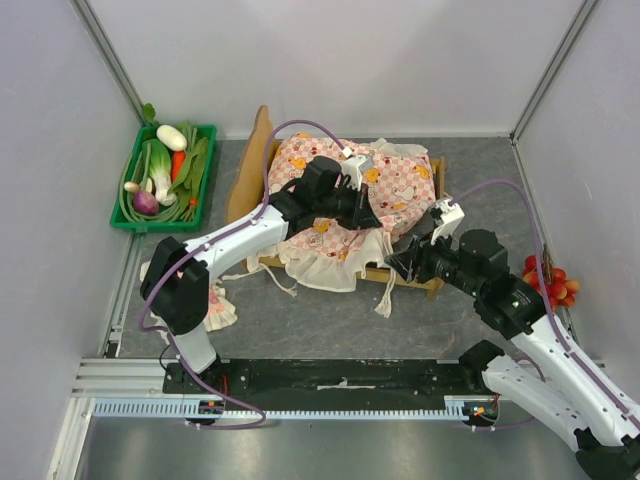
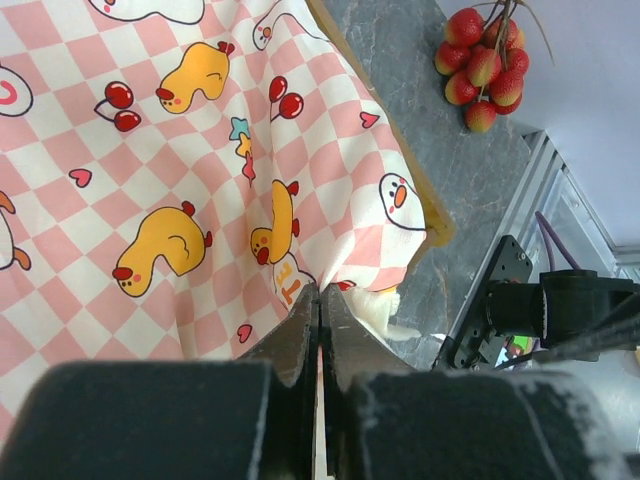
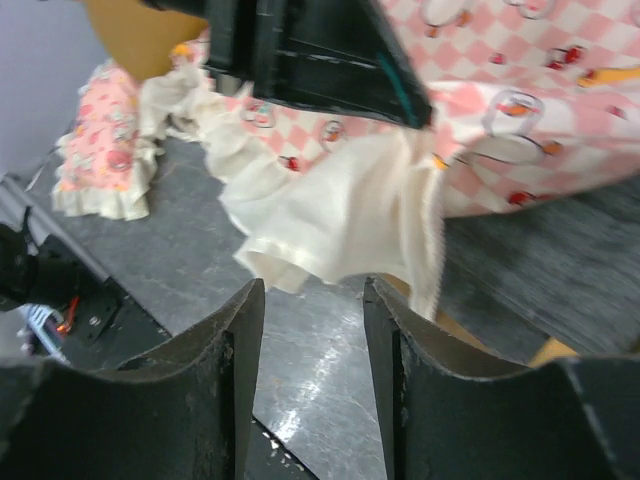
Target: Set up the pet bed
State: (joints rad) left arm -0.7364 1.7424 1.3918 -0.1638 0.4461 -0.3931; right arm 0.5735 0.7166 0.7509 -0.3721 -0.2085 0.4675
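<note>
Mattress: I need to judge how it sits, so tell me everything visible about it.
The mattress is soft pink-and-white checked cloth printed with yellow ducks and cherries, edged by a cream frill. It lies rumpled and skewed across the wooden bed, its frill spilling over the near rail. The left gripper, shut, seems to pinch its near edge.

Plain pale walls (image 1: 330, 60) joined by metal corner posts (image 1: 108, 55) enclose a dark grey, stone-patterned tabletop (image 1: 330, 320) under even light.
</note>
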